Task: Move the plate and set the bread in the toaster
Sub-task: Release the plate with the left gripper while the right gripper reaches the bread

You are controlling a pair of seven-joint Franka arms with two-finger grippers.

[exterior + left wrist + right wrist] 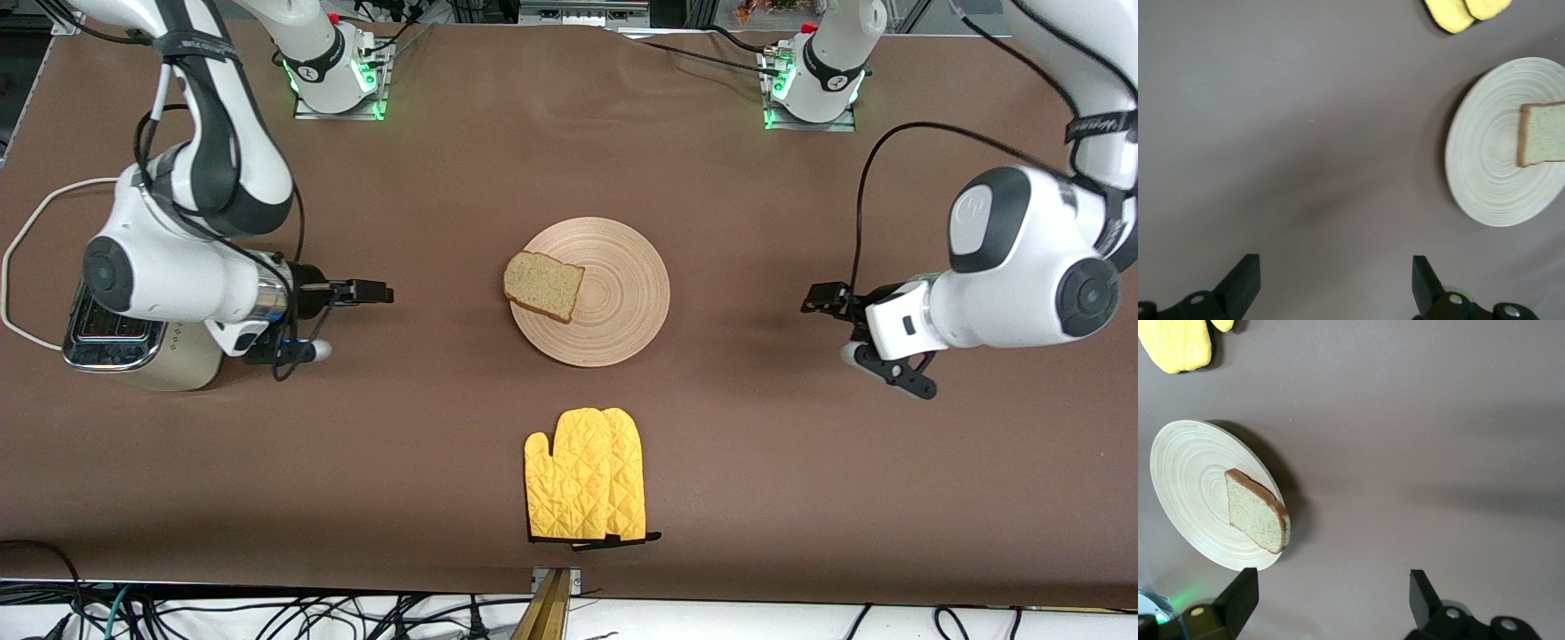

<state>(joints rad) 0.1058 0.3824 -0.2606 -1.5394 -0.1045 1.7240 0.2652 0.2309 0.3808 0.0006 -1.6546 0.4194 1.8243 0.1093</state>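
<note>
Plate [613, 302]: your landmark, lying flat mid-surface.
Bread [543, 285]: on the plate, at its edge toward the right arm's end, crust just overhanging.
Toaster [133, 342]: well apart from the plate, at the right arm's end.
Mitt [587, 486]: nearer the front camera than the plate.
Left gripper [820, 299]: you have it spread, empty, over bare surface [444, 178] beside the plate.
Right gripper [373, 292]: spread, empty, between toaster and plate.

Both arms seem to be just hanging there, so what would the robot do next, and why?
Probably the right hand reaches toward the bread. The slice lies on the plate, overhanging the rim toward that arm's end, where the toaster stands. Both hands are open and empty; the left hand is moving.
</note>
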